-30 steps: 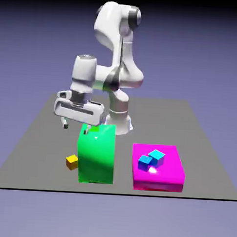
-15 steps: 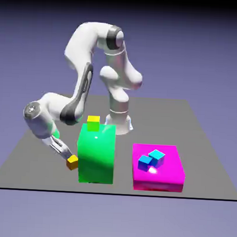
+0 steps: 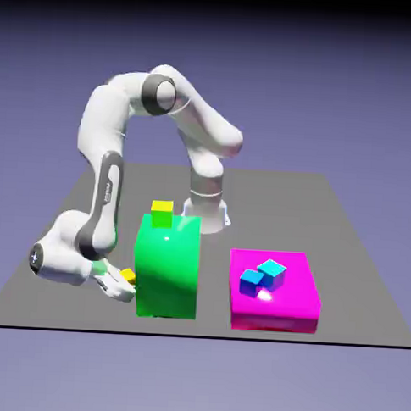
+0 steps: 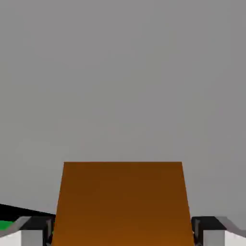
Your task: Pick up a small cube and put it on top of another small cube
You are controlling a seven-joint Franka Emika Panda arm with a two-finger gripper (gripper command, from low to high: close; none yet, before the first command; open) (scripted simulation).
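Observation:
The small cube (image 3: 129, 275), orange-yellow with amber sides, sits low by the table at the left foot of the big green block (image 3: 167, 266). My gripper (image 3: 122, 283) reaches it from the exterior view's left, lying nearly flat, and is shut on it. In the hand view the cube's amber face (image 4: 122, 202) fills the space between my grey fingertips (image 4: 36, 229), which press against its two sides. A lemon-yellow small cube (image 3: 162, 212) rests on top of the green block.
A flat magenta block (image 3: 274, 291) lies to the exterior view's right of the green block, with two blue cubes (image 3: 263, 277) on it. The arm's wrist and hand hang low over the table's left part.
The arm swung down from above the green block to the table at its left. The hand came level with the orange cube and the jaws closed on it.

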